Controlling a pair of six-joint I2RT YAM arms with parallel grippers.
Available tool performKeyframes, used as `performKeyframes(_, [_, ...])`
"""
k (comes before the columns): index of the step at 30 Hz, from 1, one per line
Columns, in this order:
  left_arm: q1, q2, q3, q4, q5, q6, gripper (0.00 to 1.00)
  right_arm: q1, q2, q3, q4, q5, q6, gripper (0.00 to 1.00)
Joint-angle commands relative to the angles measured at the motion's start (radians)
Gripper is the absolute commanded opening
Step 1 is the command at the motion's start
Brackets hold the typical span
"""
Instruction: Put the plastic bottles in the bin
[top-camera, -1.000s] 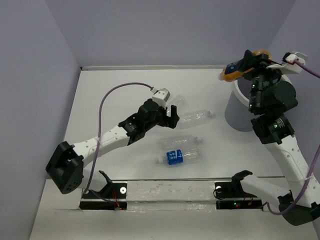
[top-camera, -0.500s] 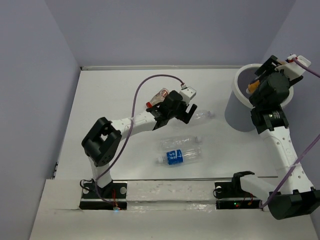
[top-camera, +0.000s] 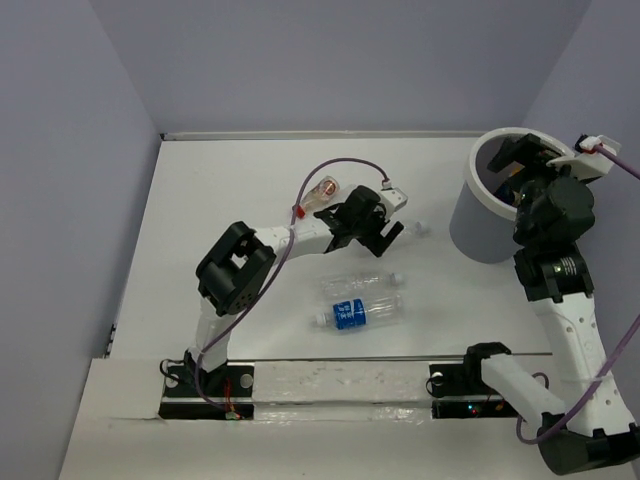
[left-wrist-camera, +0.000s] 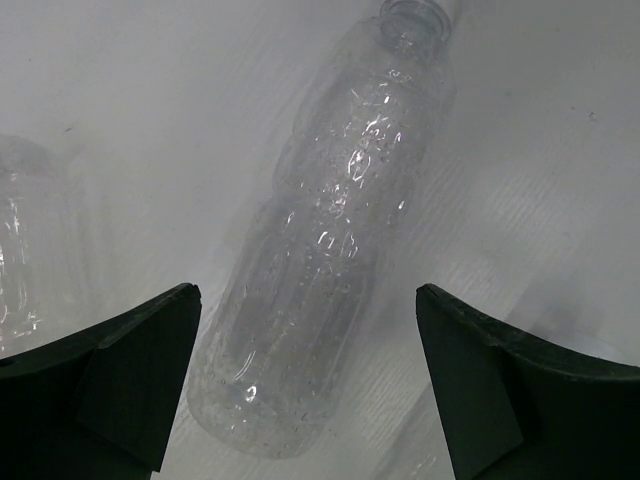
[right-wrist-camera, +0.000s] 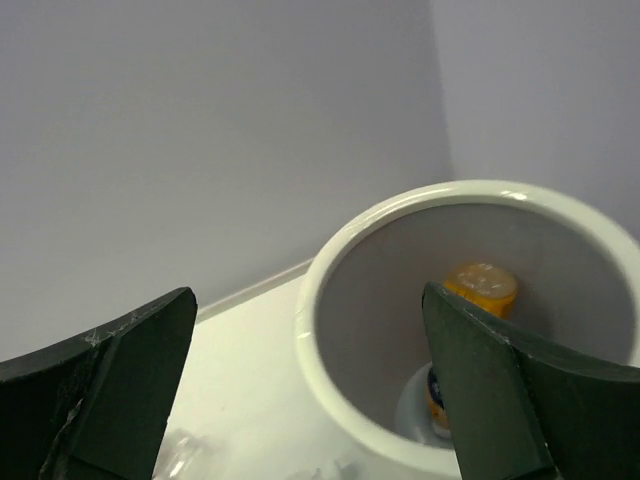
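The left claw (left-wrist-camera: 305, 300) hangs low over the white worktop (top-camera: 215, 180) with its two dark fingers (left-wrist-camera: 120, 390) spread wide, gripping nothing. Straight below, between them, a plain clear bottle (left-wrist-camera: 335, 240) lies on its side. Its neck points away from the claw, and neither finger touches it. Off the claw's left finger, part of another clear bottle (left-wrist-camera: 20, 250) shows, too cut off to say which one it is.

In the top view, the tiny red-capped bottle (top-camera: 322, 192) lies behind the claw, close to the wrist and under the loop of the purple cable (top-camera: 340, 168). Back toward the arm bases from the claw lie a second plain clear bottle (top-camera: 362, 284) and the clear bottle with the blue label (top-camera: 355, 313), side by side. The left arm reaches out low along the worktop, its elbow folded up near the base.

The right claw (right-wrist-camera: 308, 300) is held high over the bin (top-camera: 468, 215), fingers wide apart and empty, pointing about level across the white rim. Below it and to its right, the orange bottle (right-wrist-camera: 478, 292) sits at the bottom of the bin, partly hidden by the right finger.
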Motion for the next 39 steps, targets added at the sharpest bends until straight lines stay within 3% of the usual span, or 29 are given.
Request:
performKeyframes(1, [-0.005,0.036,0.061,-0.03,0.018,0.029,0.99,-0.008,-0.045,-0.079,-0.059,-0.359,0.147,1.0])
performKeyframes(2, [-0.005,0.049,0.064,-0.036,0.016,0.032,0.97,-0.008,-0.051,-0.093,-0.051,-0.445,0.162,1.0])
performKeyframes(6, [-0.016,0.059,0.053,-0.041,-0.021,0.035,0.86,-0.008,-0.138,-0.185,0.018,-0.504,0.21,1.0])
performKeyframes(7, [-0.014,0.054,0.047,-0.035,-0.019,0.032,0.75,-0.008,-0.164,-0.201,0.021,-0.507,0.227,1.0])
performKeyframes(10, [-0.017,0.031,0.022,0.004,-0.018,0.017,0.67,-0.008,-0.19,-0.221,0.03,-0.613,0.247,0.98])
performKeyframes(11, [-0.017,0.013,0.018,0.02,-0.009,0.011,0.55,-0.008,-0.207,-0.242,0.038,-0.654,0.262,0.97])
performKeyframes(12, [-0.017,-0.002,0.007,0.031,-0.002,-0.001,0.52,-0.008,-0.219,-0.256,0.043,-0.67,0.268,0.95])
performKeyframes(19, [-0.017,-0.197,-0.083,0.186,0.057,-0.093,0.51,-0.008,-0.315,-0.382,0.093,-0.821,0.385,0.98])
performKeyframes(24, [-0.03,-0.399,-0.246,0.371,0.149,-0.233,0.51,-0.008,-0.272,-0.448,0.142,-0.892,0.441,1.0])
performKeyframes(30, [-0.094,-0.551,-0.389,0.454,0.153,-0.308,0.51,-0.008,-0.157,-0.437,0.19,-1.061,0.486,1.0])
performKeyframes(35, [-0.114,-0.616,-0.458,0.519,0.206,-0.348,0.51,0.02,-0.126,-0.449,0.251,-1.091,0.52,1.0])
performKeyframes(38, [-0.129,-0.625,-0.475,0.519,0.214,-0.348,0.51,0.035,-0.103,-0.448,0.285,-1.102,0.526,0.9])
performKeyframes(39, [-0.132,-0.639,-0.482,0.522,0.214,-0.347,0.51,0.049,-0.097,-0.448,0.293,-1.087,0.527,0.8])
